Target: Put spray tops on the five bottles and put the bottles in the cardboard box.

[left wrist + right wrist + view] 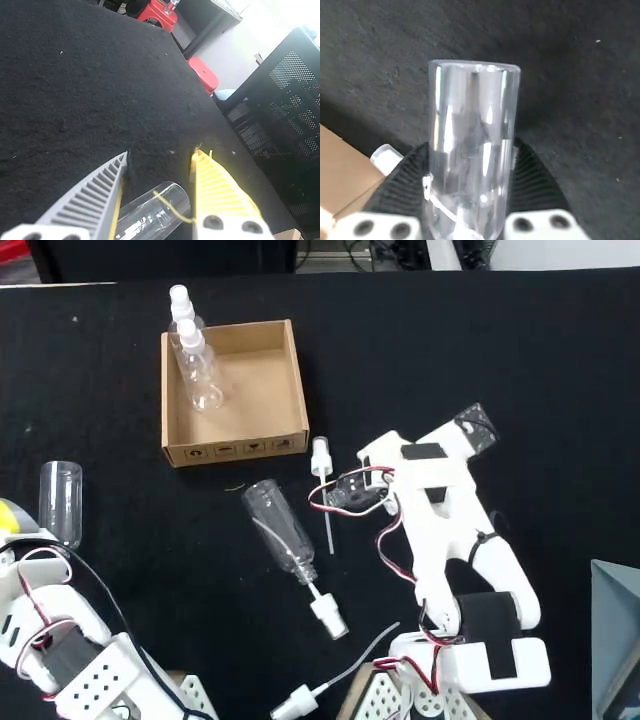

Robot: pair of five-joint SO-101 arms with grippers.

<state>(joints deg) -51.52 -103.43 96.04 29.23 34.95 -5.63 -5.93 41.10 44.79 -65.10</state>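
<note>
High view: two capped bottles (200, 370) lean in the far-left corner of the box (235, 448). I count that as two of five done.
Lying bottle: one bottle (282, 532) is on its side just near of the box, neck pointing near-right, a spray top's tube inside it.
Spray tops: I see three loose. One (322, 458) sits just beside the box's near-right corner, one (329, 616) has its tube in the lying bottle's neck, and one (296, 703) is at the near edge.
Left pincer (161, 156): clamped on a clear left-hand bottle (155, 212), gripped low between the fingers. It sits at the near-left of the table, well apart from the box. Neck hidden, so I can't tell if it's capped.
Right pincer (470, 145): both black pads look pressed against a clear right-hand bottle (472, 100), flat end pointing away from the wrist. It's close to the box's near-right corner. Neck bare here.
Left to do: as I judge it, three bottles need tops, then all three go in the box.
Surface: black cloth (500, 360) over the whole table, some lint.
Room: past the far-left side I see red objects (205, 75) on the floor, a black mesh panel (290, 95) and a pale wall.
</note>
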